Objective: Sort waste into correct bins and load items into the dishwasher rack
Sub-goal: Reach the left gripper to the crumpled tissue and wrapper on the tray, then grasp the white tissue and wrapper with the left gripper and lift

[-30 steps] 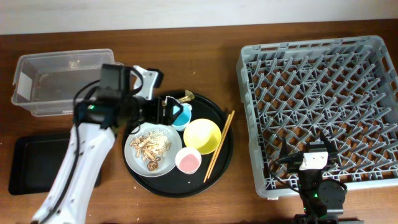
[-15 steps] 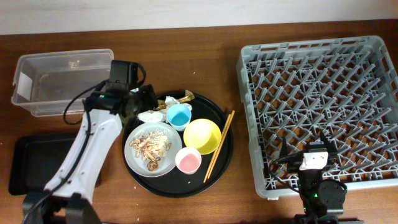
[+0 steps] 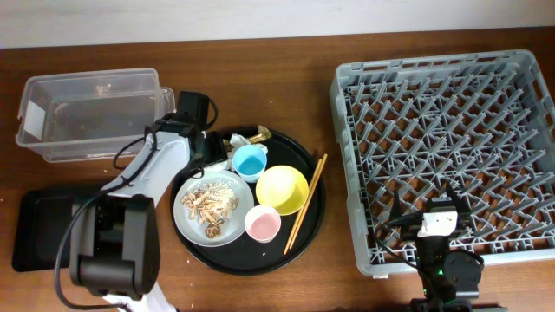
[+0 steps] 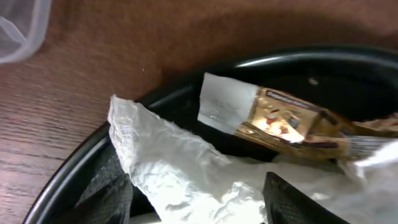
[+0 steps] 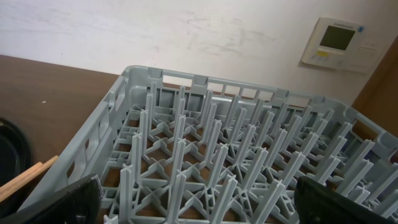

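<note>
My left gripper is low over the upper left part of the round black tray. In the left wrist view its fingers are open, either side of a crumpled white napkin. A gold-brown wrapper lies just beyond the napkin and also shows from overhead. The tray holds a blue cup, a yellow bowl, a pink cup, chopsticks and a grey plate with food scraps. My right gripper is open and empty over the grey rack's front edge.
The clear tub stands at the back left, with nothing inside. The shallow black tray lies in front of it, partly under my left arm. The right wrist view shows rack pegs and a chopstick end.
My left gripper moved left from beside the blue cup to the napkin at the tray's left edge and came down around it. The right arm has not moved.
</note>
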Motion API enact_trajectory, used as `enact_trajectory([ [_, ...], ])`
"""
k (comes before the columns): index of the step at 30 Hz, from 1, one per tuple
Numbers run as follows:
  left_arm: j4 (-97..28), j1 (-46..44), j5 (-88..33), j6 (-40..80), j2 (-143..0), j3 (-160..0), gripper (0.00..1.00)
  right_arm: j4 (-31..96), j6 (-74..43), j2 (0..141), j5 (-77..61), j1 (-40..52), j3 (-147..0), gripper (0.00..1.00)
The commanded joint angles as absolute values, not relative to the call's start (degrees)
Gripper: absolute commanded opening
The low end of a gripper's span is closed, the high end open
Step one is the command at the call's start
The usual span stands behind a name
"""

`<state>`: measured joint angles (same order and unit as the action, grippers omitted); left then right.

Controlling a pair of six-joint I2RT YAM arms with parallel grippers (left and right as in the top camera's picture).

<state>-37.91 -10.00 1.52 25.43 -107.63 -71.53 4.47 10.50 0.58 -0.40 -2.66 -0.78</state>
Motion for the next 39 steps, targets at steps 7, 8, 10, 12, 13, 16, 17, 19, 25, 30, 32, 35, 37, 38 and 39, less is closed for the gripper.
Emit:
enact_trajectory([
  [7,-37.5,-10.0,1.7,26.3,-108.2,-71.9,0.59,4.6,10.3,0.2,0.1,-3.1,-0.3,0.99],
  [8,-37.5,-10.0,1.7,26.3,-108.2,-71.9,0.57,4.6,10.3,0.2,0.1,-3.1,-0.3,0.99],
  [10,-37.5,-10.0,1.7,27.6,-108.6,-71.9,0.57,4.6,10.3,0.2,0.1,-3.1,-0.3,0.99],
  [12,-37.5,-10.0,1.7,29.6,-109.4,-71.9,0.57,4.6,10.3,0.2,0.1,-3.1,-0.3,0.99],
  [13,-37.6,-10.0,1.7,30.1,-109.7,-71.9,0.57,4.6,10.3,0.2,0.1,-3.1,-0.3,0.99],
  [16,-38.0,-10.0,1.7,32.1,-110.6,-71.9,0.57,4.6,10.3,0.2,0.1,-3.1,-0.3,0.99],
  [17,-38.0,-10.0,1.8,32.1,-110.7,-71.9,0.54,4.6,10.3,0.2,0.1,-3.1,-0.3,0.99],
  [19,-38.1,-10.0,1.9,32.1,-110.7,-71.9,0.28,4.6,10.3,0.2,0.1,-3.1,-0.3,0.99],
  [25,-42.8,-9.9,1.7,31.2,-108.6,-73.8,0.01,4.6,10.3,0.2,0.1,-3.1,-0.3,0.99],
  [30,-48.9,-9.9,1.7,31.2,-100.7,-75.7,0.01,4.6,10.3,0.2,0.1,-3.1,-0.3,0.99],
  [32,-49.4,-9.9,1.7,31.2,-98.3,-75.7,0.01,4.6,10.3,0.2,0.1,-3.1,-0.3,0.99],
  [35,-50.3,-10.0,2.0,31.2,-95.1,-75.7,0.01,4.6,10.3,0.2,0.1,-3.1,-0.3,0.99],
  [37,-51.1,-9.9,2.6,31.2,-94.4,-75.7,0.01,4.6,10.3,0.2,0.1,-3.1,-0.3,0.99],
  [38,-51.5,-9.9,3.0,31.2,-94.1,-75.7,0.01,4.6,10.3,0.2,0.1,-3.1,-0.3,0.99],
  [39,-51.9,-9.9,3.0,31.2,-93.5,-75.7,0.01,4.6,10.3,0.2,0.1,-3.1,-0.3,0.99],
])
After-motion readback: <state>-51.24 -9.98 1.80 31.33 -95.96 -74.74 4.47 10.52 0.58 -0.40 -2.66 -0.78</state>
